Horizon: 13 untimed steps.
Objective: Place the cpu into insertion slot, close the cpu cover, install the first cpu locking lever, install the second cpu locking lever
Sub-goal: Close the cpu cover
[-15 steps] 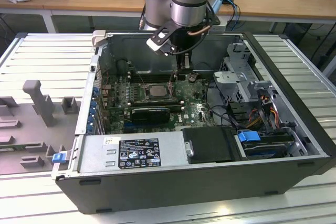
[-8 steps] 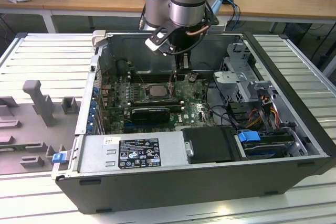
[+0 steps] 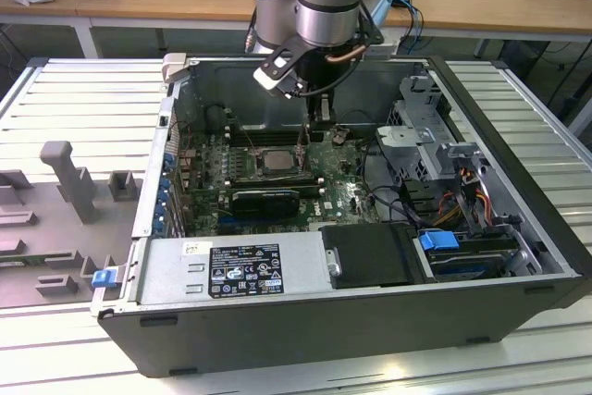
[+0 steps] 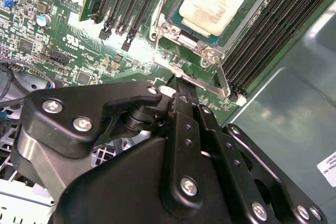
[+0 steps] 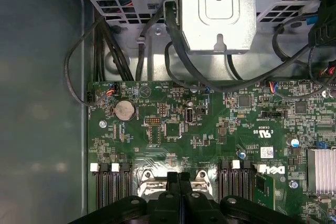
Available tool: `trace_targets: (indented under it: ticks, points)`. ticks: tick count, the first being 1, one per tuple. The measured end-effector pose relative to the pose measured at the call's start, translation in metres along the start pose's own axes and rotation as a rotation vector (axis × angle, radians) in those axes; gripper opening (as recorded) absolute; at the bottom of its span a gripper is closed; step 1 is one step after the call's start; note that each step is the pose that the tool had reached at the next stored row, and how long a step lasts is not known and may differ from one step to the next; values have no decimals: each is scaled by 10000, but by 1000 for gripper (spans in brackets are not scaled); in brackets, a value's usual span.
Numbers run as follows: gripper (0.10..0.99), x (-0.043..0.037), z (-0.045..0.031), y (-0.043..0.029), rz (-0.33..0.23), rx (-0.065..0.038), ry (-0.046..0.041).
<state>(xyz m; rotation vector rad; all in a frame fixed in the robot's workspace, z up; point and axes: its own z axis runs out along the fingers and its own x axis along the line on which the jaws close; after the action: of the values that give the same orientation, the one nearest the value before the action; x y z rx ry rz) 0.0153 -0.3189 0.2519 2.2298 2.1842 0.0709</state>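
The cpu [image 4: 212, 1], a pale silvery square chip, lies flat in the insertion slot [image 3: 248, 162] on the green motherboard inside the open computer case. The cpu cover [image 4: 176, 34] is a thin metal frame standing open at the socket's edge. My gripper [image 4: 181, 83] hangs just past one side of the socket with its black fingers pressed together. Its tips sit at a thin metal lever bar [image 4: 223, 82] along that edge; whether they touch it I cannot tell. The exterior view has the gripper [image 3: 313, 136] just right of the cpu [image 3: 276, 158]. In the first wrist view the gripper [image 5: 178, 178] is shut.
Long black memory slots [image 4: 262, 35] flank the socket. A black expansion card [image 3: 264, 199] lies in front of it. A metal drive cage [image 3: 421, 117] and black cables [image 5: 178, 51] stand at the exterior view's right. The power supply [image 3: 231, 265] lines the case's near wall.
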Motion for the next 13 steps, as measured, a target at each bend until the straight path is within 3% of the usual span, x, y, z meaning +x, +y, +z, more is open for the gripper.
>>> trace_targets:
  ticks: [13]
  points:
    - [106, -1, -2, -46, 1, 0, 0]
